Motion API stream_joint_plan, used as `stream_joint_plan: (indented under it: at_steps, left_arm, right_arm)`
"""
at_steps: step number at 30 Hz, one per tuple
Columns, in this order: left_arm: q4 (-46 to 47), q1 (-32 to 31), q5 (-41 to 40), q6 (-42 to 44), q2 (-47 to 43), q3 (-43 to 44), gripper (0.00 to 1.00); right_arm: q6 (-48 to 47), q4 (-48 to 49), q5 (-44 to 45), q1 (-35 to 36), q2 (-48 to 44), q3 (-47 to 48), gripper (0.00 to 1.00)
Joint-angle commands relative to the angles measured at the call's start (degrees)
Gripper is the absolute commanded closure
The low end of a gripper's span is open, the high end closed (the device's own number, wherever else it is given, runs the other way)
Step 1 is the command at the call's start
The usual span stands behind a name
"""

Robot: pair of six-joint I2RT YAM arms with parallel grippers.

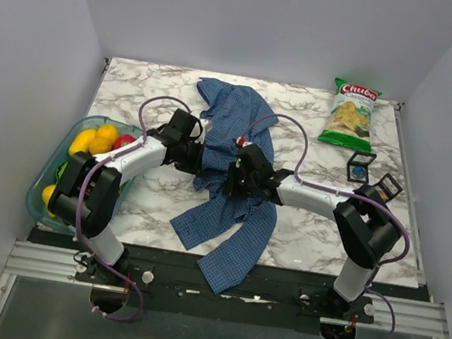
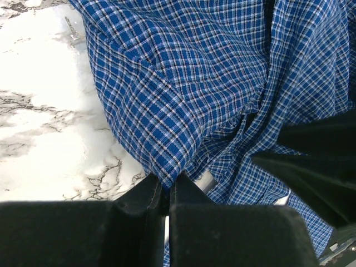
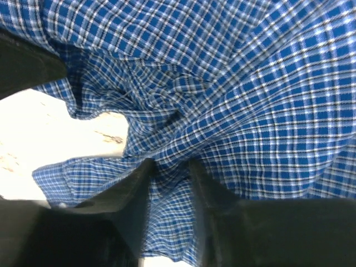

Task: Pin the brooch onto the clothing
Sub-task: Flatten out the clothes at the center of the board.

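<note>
The clothing (image 1: 234, 119), a blue checked shirt, lies crumpled down the middle of the marble table, and one end hangs over the near edge. My left gripper (image 1: 199, 157) is at its left side, shut on a pinched fold of the clothing (image 2: 183, 83), with the fingertips nearly touching (image 2: 167, 186). My right gripper (image 1: 236, 173) is on the shirt's middle. Its fingers (image 3: 169, 164) stand narrowly apart with a ridge of the clothing (image 3: 250, 83) bunched between them. I cannot make out the brooch; a small black box (image 1: 360, 165) at the right holds something blue.
A green chips bag (image 1: 351, 114) lies at the back right. A second small black box (image 1: 388, 188) sits by the right arm's elbow. A teal basin (image 1: 40, 192) with yellow and red fruit stands at the left edge. Purple cables loop above both arms.
</note>
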Motion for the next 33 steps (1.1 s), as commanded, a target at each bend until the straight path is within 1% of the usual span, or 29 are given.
stream_joint_plan:
  at_steps: [1,3,6,7,8,9,10,11,13,14,15,18,19,22,24,25,28,29,31,32,33]
  left_arm:
    - [-0.8,0.0,1.1,1.0,-2.8,1.4,1.00]
    - [-1.4,0.5,-1.3,1.7,-4.4,1.8,1.00]
    - [-1.5,4.0,-3.2,2.1,-6.9,1.4,1.00]
    - [-1.3,5.3,-3.1,2.1,-8.7,1.1,1.00]
    - [-1.3,8.1,-3.1,2.0,-9.6,1.0,1.00]
    - [-1.3,9.3,-3.4,2.0,-10.6,0.9,1.00]
    - [-1.3,10.7,-3.9,2.2,-12.2,0.7,1.00]
    - [-1.4,12.7,-4.3,2.4,-13.1,0.6,1.00]
    - [-1.8,14.3,-6.5,3.2,-15.3,0.3,1.00]
    - [-2.0,14.9,-7.5,3.4,-16.0,0.3,1.00]
    - [-2.1,15.9,-8.4,3.8,-16.6,0.2,1.00]
    - [-2.7,17.1,-11.9,4.9,-18.7,-0.3,1.00]
    - [-3.0,17.4,-13.3,5.3,-19.4,-0.5,1.00]
    - [-2.9,19.0,-15.0,5.5,-20.9,-0.7,1.00]
    - [-2.7,19.7,-15.6,5.3,-21.9,-1.0,1.00]
    - [-2.0,19.8,-17.0,5.3,-22.8,-1.1,1.00]
    - [-1.9,19.8,-16.4,5.2,-23.8,1.0,1.00]
    - [-2.0,19.8,-16.1,5.3,-23.9,1.8,1.00]
    - [-2.2,19.8,-13.5,5.3,-24.5,4.0,1.00]
    - [-2.2,19.8,-12.8,5.3,-24.9,4.7,1.00]
    - [-2.2,19.8,-11.3,5.4,-25.1,5.3,1.00]
  right_arm:
    - [1.0,1.4,-1.1,0.5,-0.1,1.2,0.99]
    - [1.0,0.7,0.9,0.4,-2.5,0.2,0.99]
    - [-1.4,-3.3,7.1,0.4,-9.0,-0.6,0.99]
    - [-2.1,-6.1,10.6,0.3,-10.8,-0.7,0.99]
    - [-3.9,-7.4,12.7,0.0,-15.0,-1.0,0.99]
    - [-4.5,-8.7,14.6,-0.2,-16.8,-1.2,0.99]
    - [-5.3,-11.4,18.5,-0.7,-19.0,-1.4,0.99]
    - [-6.5,-12.7,20.2,-1.8,-22.6,-2.1,0.99]
    - [-7.6,-15.7,24.7,-3.5,-26.5,-3.1,0.99]
    - [-8.6,-16.6,25.9,-5.7,-28.2,-3.6,0.99]
    - [-9.0,-17.4,26.8,-6.8,-32.0,-4.9,0.99]
    - [-10.1,-19.0,30.4,-12.0,-36.9,-7.9,0.99]
    - [-10.2,-19.6,33.4,-13.0,-39.7,-8.6,0.99]
    - [-10.9,-20.7,37.3,-15.4,-43.8,-10.1,0.99]
    - [-12.1,-21.0,37.9,-16.1,-45.1,-10.0,0.99]
    - [-12.3,-21.7,38.1,-16.2,-45.6,-8.5,0.99]
    - [-14.5,-23.0,38.6,-16.5,-46.0,-3.9,0.99]
    - [-15.9,-23.1,39.1,-16.5,-45.5,-0.2,0.99]
    - [-17.4,-22.8,39.7,-16.6,-44.7,3.4,0.99]
    - [-19.1,-22.6,39.7,-16.6,-44.1,7.7,0.99]
    - [-19.9,-22.4,39.6,-16.7,-42.8,9.6,0.99]
